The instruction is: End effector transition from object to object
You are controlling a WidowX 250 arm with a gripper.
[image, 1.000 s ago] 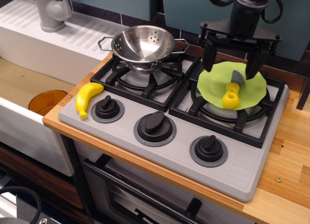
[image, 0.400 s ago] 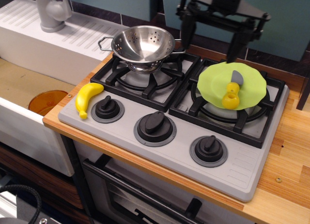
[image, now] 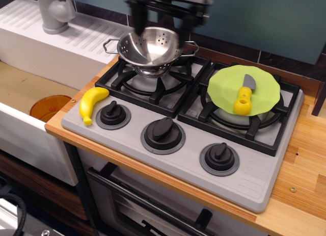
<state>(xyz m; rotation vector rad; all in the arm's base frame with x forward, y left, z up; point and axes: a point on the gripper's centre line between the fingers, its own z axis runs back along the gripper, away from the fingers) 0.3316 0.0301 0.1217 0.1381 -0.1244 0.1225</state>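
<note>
My black gripper [image: 161, 33] hangs at the top of the view, right above the steel colander [image: 153, 52] on the rear left burner. It is motion-blurred. Its two fingers point down, spread about as wide as the colander, with nothing between them. The left finger [image: 137, 23] is over the colander's far left rim, the right finger [image: 185, 27] over its right rim. A green round lid [image: 224, 90] lies on the right burner with a yellow-handled grey tool [image: 243, 99] on it.
A yellow banana [image: 93, 101] lies at the stove's left edge beside three black knobs [image: 163, 134]. A grey faucet [image: 51, 11] and white sink [image: 61, 47] stand at the left, with an orange bowl [image: 48, 106] below. The wooden counter [image: 300, 159] runs to the right.
The gripper rose off the green lid on the right burner and swept left to above the colander. It stayed open and empty. Lid, tool, colander and banana have not moved.
</note>
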